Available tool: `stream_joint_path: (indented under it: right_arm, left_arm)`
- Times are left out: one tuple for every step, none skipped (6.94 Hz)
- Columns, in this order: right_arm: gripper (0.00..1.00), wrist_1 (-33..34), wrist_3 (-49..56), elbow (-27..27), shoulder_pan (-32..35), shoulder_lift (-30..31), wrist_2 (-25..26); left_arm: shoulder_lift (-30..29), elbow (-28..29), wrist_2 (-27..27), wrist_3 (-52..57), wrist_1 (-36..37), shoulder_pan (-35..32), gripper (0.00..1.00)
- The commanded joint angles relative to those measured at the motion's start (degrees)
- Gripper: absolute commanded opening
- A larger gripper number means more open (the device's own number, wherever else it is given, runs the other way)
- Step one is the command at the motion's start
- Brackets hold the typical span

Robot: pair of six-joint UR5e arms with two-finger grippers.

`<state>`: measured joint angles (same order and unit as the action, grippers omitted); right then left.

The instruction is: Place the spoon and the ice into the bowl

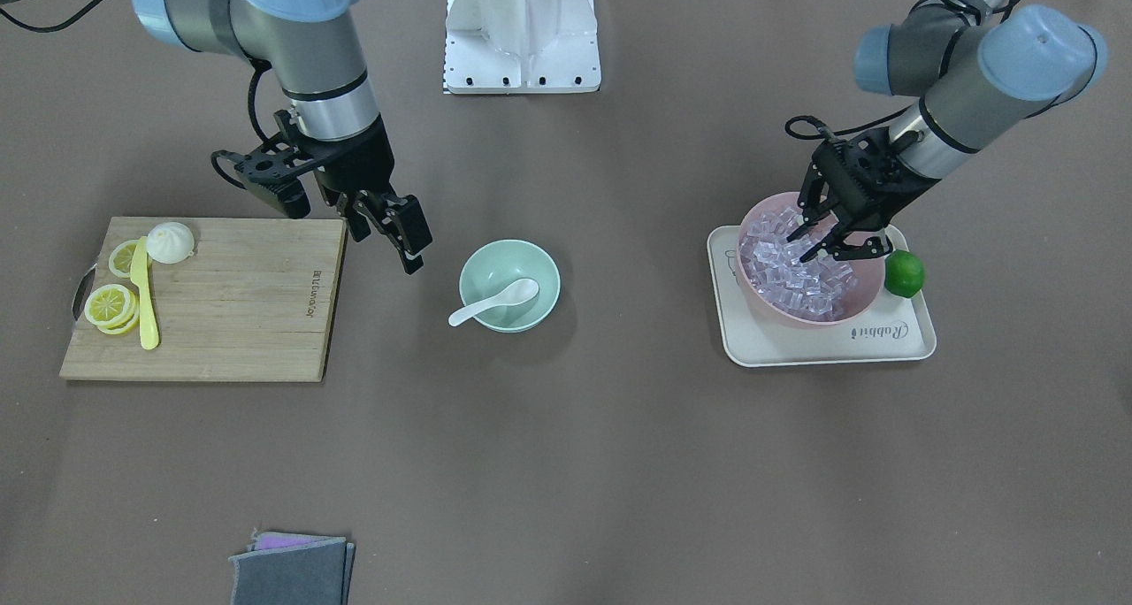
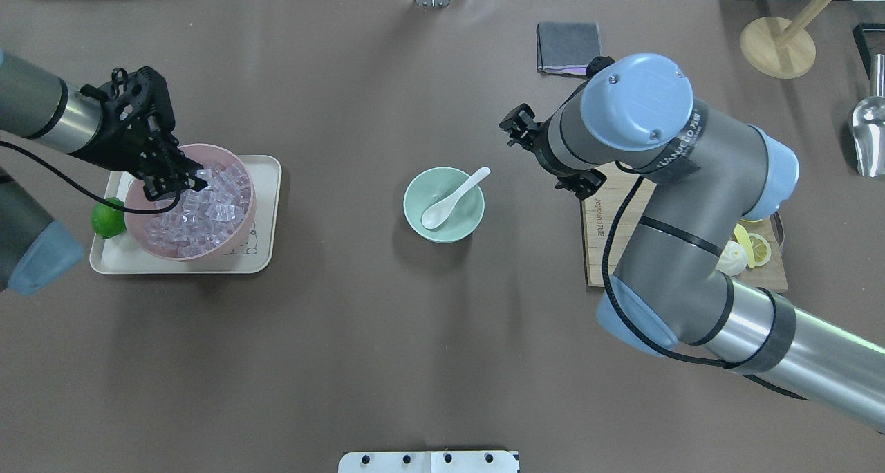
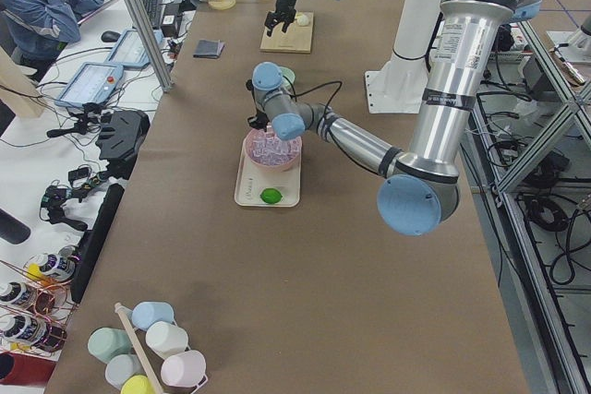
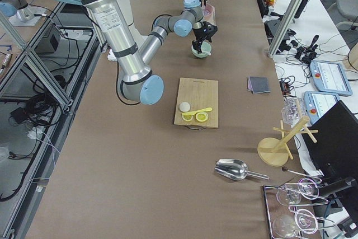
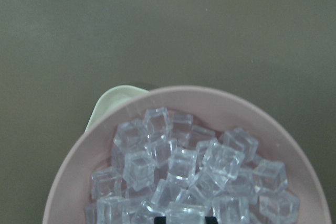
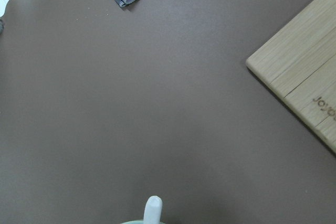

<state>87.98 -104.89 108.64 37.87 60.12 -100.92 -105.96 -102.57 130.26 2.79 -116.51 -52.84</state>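
The white spoon [image 1: 495,302] lies in the mint-green bowl [image 1: 541,273] at the table's middle, scoop inside and handle over the rim; both also show in the overhead view, spoon [image 2: 453,198] and bowl [image 2: 464,223]. The handle tip shows in the right wrist view [image 6: 153,208]. My right gripper [image 1: 393,242] hangs open and empty between the bowl and the cutting board. The ice [image 1: 796,282] fills a pink bowl [image 1: 759,213] on a tray. My left gripper [image 1: 809,244] is mostly closed, its fingertips above the ice [image 5: 178,166], holding a cube.
The pink bowl sits on a cream tray [image 1: 831,344] with a green lime [image 1: 904,273]. A wooden cutting board [image 1: 248,313] holds lemon slices, a white bun and a yellow knife [image 1: 144,295]. A folded grey cloth [image 1: 292,570] lies at the far edge.
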Motion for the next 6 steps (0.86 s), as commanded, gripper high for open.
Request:
stream_joint_path:
  right_arm:
    - [1.0,-0.1,7.6,2.8,4.6,4.9,-5.6]
    - [1.0,-0.4,12.3,3.0,6.8,7.4,-7.1]
    - [1.0,-0.7,17.4,3.7,10.3,10.5,-10.9]
    - [1.0,-0.8,24.5,3.6,14.0,13.3,-14.4]
    - [1.0,-0.8,31.1,3.3,16.3,16.1,-15.1]
    - [1.0,-0.8,34.3,3.2,18.0,17.4,-15.4]
  left_arm:
    - [-8.2,-0.3,-1.1,-13.8,4.1,4.2,0.0]
    - [-13.2,1.7,-7.9,-21.3,4.2,9.7,0.0]
    - [-17.3,4.1,-14.5,-26.4,4.2,15.4,0.0]
    - [-20.9,6.4,-18.7,-30.7,4.2,19.0,0.0]
    - [-27.4,12.0,-21.9,-34.0,4.2,20.9,0.0]
    - [-30.0,15.0,-24.2,-34.6,4.2,21.6,0.0]
